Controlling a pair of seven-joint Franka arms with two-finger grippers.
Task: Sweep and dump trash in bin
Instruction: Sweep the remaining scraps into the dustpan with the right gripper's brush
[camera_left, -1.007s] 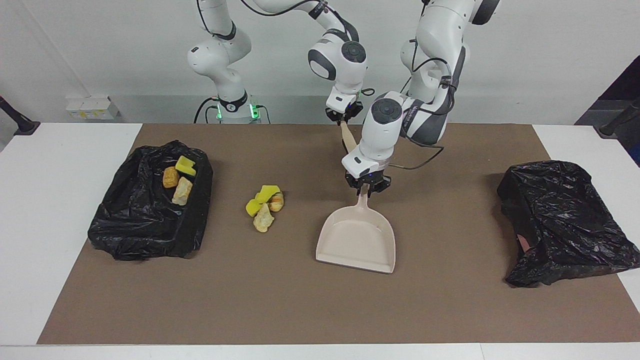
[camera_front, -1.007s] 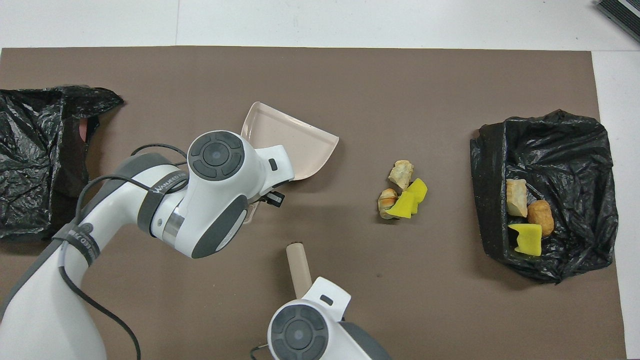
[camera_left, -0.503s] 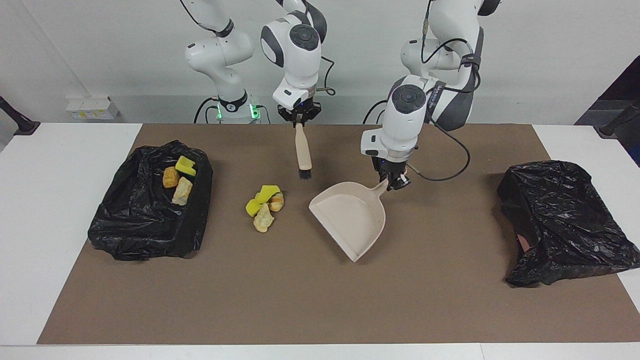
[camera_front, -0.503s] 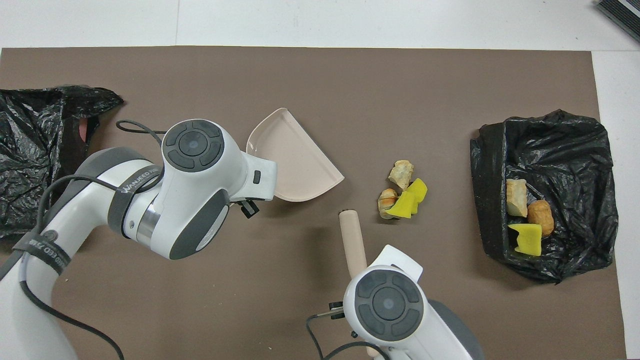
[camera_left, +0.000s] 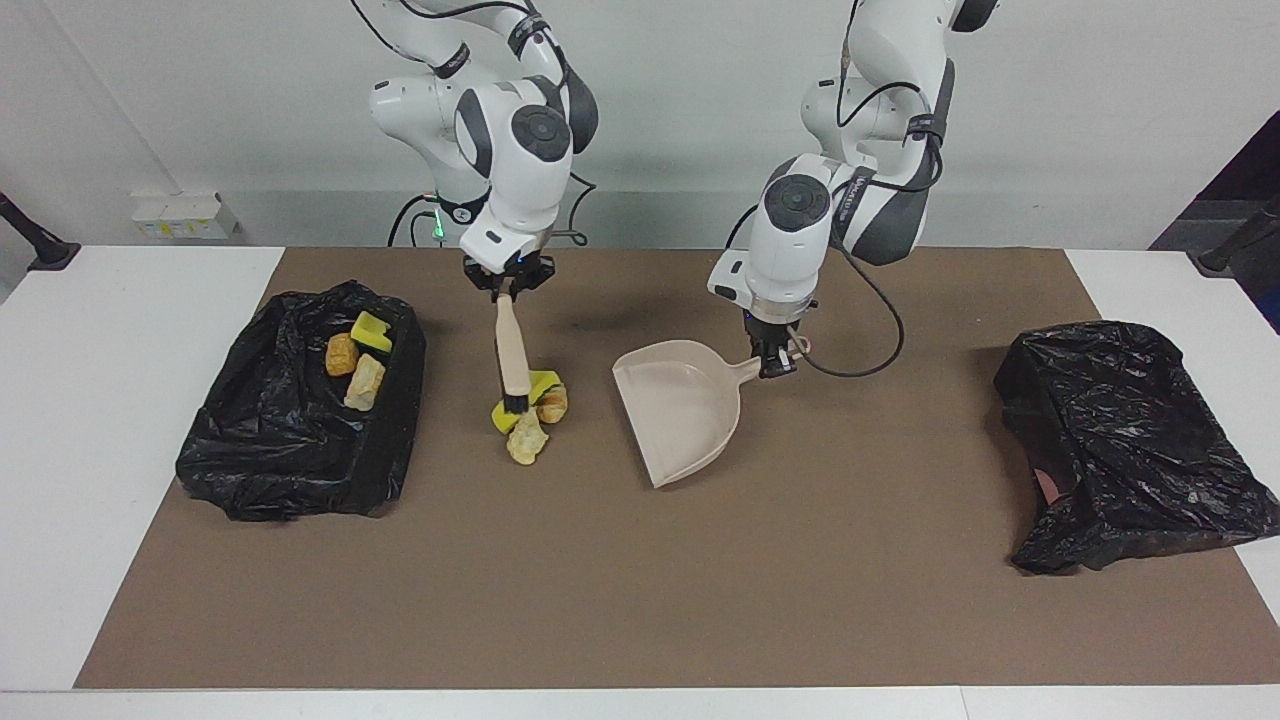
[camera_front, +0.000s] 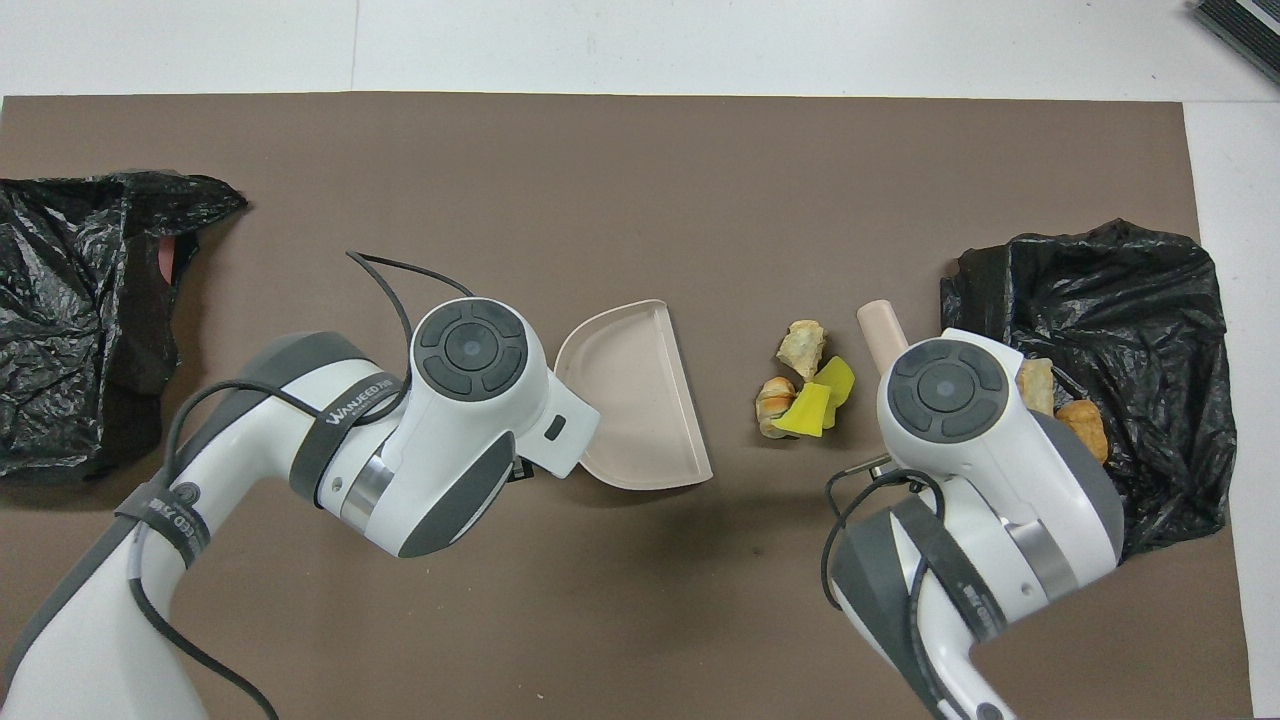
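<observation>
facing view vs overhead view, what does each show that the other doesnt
Only the facing view shows the right gripper shut on the brush, bristles down at the trash pile, and the left gripper shut on the dustpan handle. Only the overhead view shows a dark slatted object at the table's corner. Both show the pile, the dustpan and two black bags.

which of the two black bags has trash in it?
The bag at the right arm's end: sponge and pastry pieces lie in its open top. The other bag shows none.
</observation>
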